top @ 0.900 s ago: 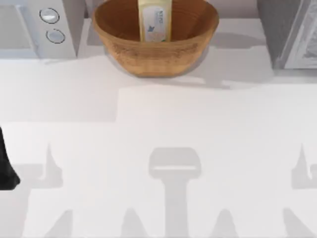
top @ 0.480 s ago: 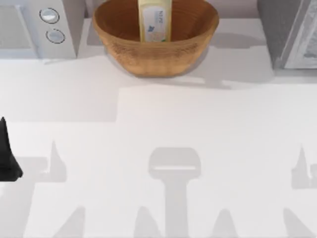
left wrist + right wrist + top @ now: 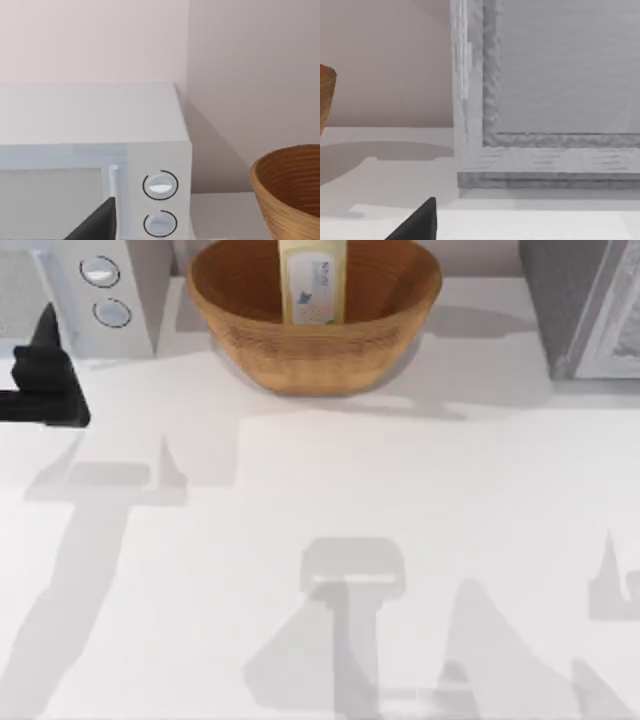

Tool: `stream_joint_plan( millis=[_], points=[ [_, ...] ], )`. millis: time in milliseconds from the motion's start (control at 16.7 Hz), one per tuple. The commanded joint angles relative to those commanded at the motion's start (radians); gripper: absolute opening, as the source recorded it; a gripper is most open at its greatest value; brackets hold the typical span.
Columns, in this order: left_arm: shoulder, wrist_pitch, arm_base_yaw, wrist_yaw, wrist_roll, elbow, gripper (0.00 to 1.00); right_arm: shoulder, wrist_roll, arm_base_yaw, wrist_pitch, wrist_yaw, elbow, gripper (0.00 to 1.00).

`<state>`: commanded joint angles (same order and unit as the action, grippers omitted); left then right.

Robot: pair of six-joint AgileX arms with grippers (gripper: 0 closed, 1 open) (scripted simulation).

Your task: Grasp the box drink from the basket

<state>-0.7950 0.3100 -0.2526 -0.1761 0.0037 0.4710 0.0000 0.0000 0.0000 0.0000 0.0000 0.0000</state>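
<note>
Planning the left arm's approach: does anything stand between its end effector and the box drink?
The brown ribbed basket's near wall rings the pale yellow box drink. From the left end effector beside the grey-white microwave, the table between looks open.

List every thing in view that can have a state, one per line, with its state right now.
box drink: upright inside the basket, ungrasped.
basket: upright at the table's far edge, holding the carton.
microwave: door closed, at the far left.
left claw: in front of the microwave, holding nothing.
grey cabinet: standing at the far right.
</note>
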Motion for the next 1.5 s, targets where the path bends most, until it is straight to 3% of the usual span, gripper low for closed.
stream_joint_plan(
  millis=[480, 840, 1140, 1500],
  points=[
    [-0.804, 0.355, -0.225, -0.213, -0.002, 0.496, 1.00, 0.000, 0.000, 0.000, 0.000, 0.000, 0.000, 1.00],
    [-1.294, 0.562, -0.334, -0.346, -0.001, 0.771, 1.00, 0.000, 0.000, 0.000, 0.000, 0.000, 0.000, 1.00],
    [-1.506, 0.646, -0.371, -0.402, 0.001, 0.876, 1.00, 0.000, 0.000, 0.000, 0.000, 0.000, 0.000, 1.00],
    [-1.501, 0.653, -0.370, -0.405, 0.003, 0.882, 1.00, 0.000, 0.000, 0.000, 0.000, 0.000, 0.000, 1.00]
  ],
)
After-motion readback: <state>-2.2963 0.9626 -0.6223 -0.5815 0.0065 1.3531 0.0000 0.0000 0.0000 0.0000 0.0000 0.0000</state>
